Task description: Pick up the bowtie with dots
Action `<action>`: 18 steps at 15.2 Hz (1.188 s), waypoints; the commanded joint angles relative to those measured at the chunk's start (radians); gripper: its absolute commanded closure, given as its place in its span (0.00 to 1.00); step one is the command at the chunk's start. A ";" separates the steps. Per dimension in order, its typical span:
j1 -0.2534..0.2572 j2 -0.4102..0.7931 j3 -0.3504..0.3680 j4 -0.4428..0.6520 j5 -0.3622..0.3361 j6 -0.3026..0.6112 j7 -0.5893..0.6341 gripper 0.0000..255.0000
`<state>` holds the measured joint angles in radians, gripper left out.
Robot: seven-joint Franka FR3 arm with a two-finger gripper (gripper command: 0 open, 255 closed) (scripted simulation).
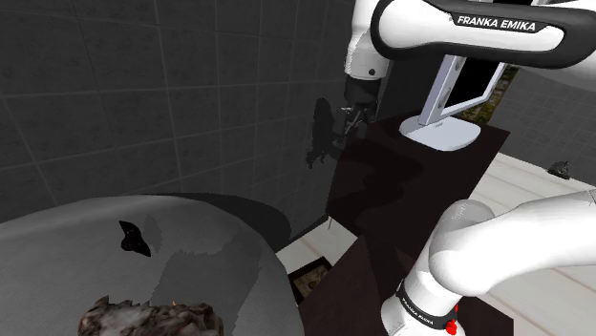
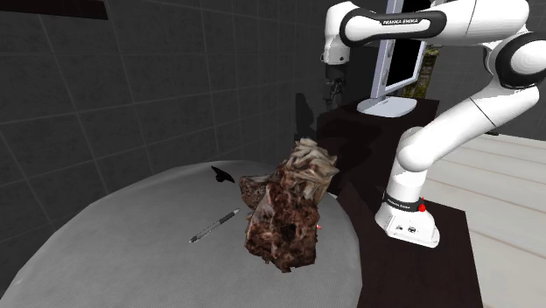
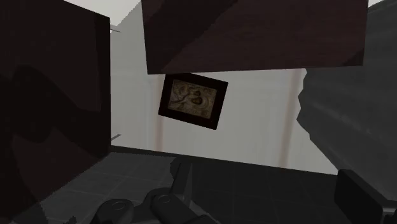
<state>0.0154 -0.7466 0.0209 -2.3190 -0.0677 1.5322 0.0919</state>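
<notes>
Behind everything, a dark tiled wall [image 1: 143,86]; below it, across the shoulder view's lower left, a round grey table [image 1: 57,258]; beside the table, a tall dark cabinet [image 1: 411,191] set against the wall; above the cabinet, the white arm [image 1: 516,239], bending over from the shoulder view's lower right toward the wall; on the cabinet top, a white-framed monitor [image 1: 468,86]; on the table, a rough brown lump [image 2: 284,223] at the side nearest the cabinet; on the floor between table and cabinet, a dark-framed brown picture [image 3: 193,100] lying flat; at the arm's end, the black gripper [image 1: 355,113], hanging high by the cabinet's edge close to the wall, with no telling whether parted or closed; left of the lump in the second exterior view, a thin dark pen [image 2: 214,226] flat on the table; smallest, the bowtie [image 2: 220,174], black, dots not discernible, flat on the table between the lump and the wall-side rim, well apart from the gripper.
</notes>
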 commanded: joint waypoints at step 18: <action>0.085 0.378 0.320 0.178 0.138 0.186 0.388 0.00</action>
<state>0.0960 -0.3992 0.3210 -2.1666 0.0689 1.7141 0.4528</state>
